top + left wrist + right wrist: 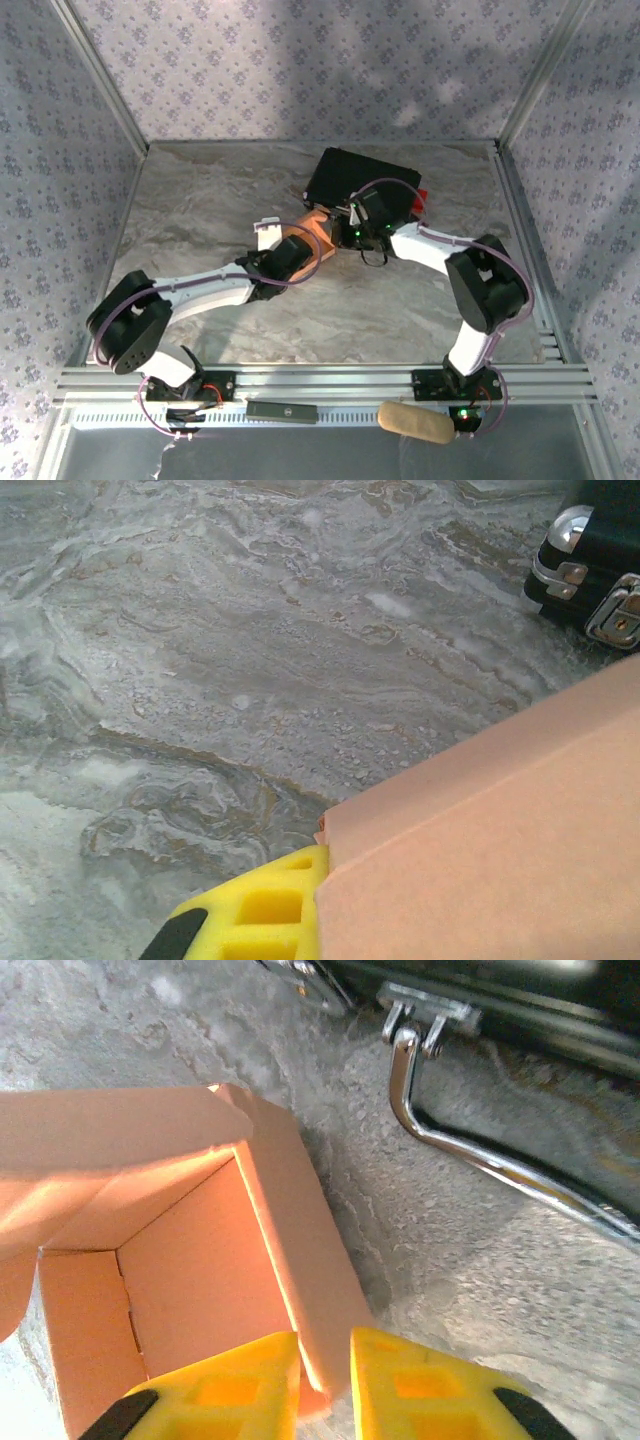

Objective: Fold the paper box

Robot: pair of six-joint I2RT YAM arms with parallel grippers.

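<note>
Salmon-pink thin-cardboard paper box (190, 1290), partly erected and open on one side, sits on grey marbled table (200, 680). Right pincer (325, 1365) opening around its side wall, one yellow finger inside, one outside. Black hard case (520, 1000) just beyond this pincer. Left pincer (300, 243): a yellow finger (265, 910) lies against the box's outer face; the pincer is closed on the box.

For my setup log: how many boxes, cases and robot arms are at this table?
Pink paper box: 1
Black case: 1
Robot arms (left, right): 2
Total: 4
</note>
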